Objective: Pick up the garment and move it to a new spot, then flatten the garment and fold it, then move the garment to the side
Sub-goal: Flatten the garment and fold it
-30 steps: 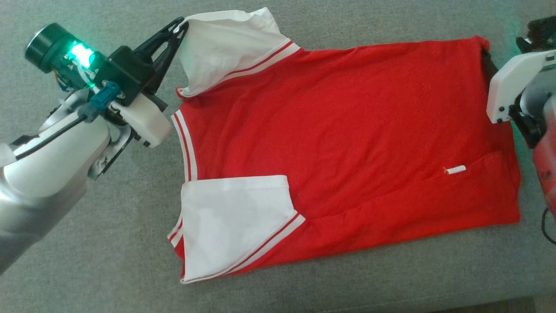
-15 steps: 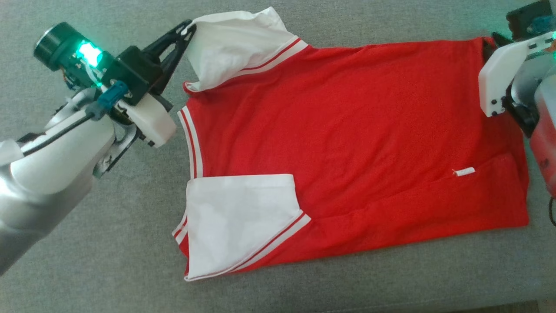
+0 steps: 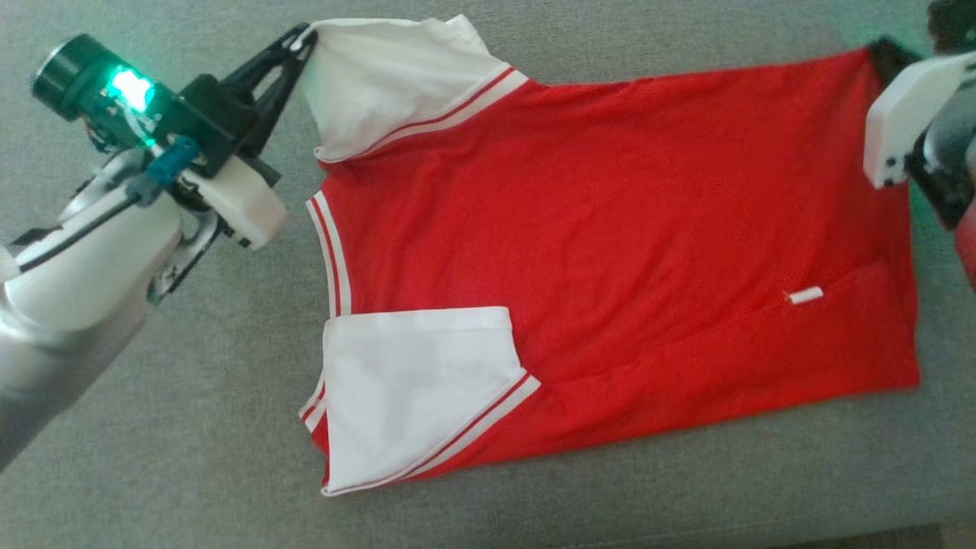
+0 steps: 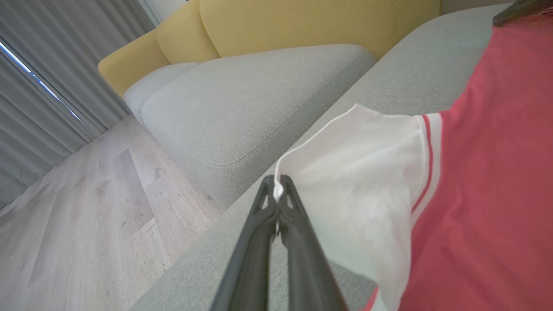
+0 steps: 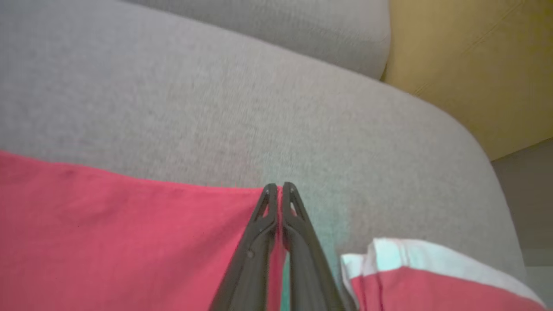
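Cushion: grey seat. The shirt lies spread flat on it, collar end to the left and hem end to the right.
Left gripper: at the shirt's far-left corner, jaws closed on the tip of the far sleeve. The left wrist view shows white cloth nipped right at the fingertips.
Near sleeve: folded in over the shirt's body, flat and free.
Long axis: runs left to right from collar to hem, with one gripper at each end.
Tag: small and white, on the shirt's near-right part.
Right gripper: at the shirt's far-right corner, jaws closed on the hem corner, which is drawn up to a point there.
Key relation: both grips sit on the shirt's far edge, and the near edge lies free. A fold would likely carry the far edge over toward the near one, across the long axis. Each arm is nearest its own end, so neither needs to reach across.
Hidden: in the head view a pale housing and the picture's edge cover most of the right gripper. How deep its bite goes is hard to judge, and the right wrist view is soft. I cannot tell whether the shirt's front or back faces up.
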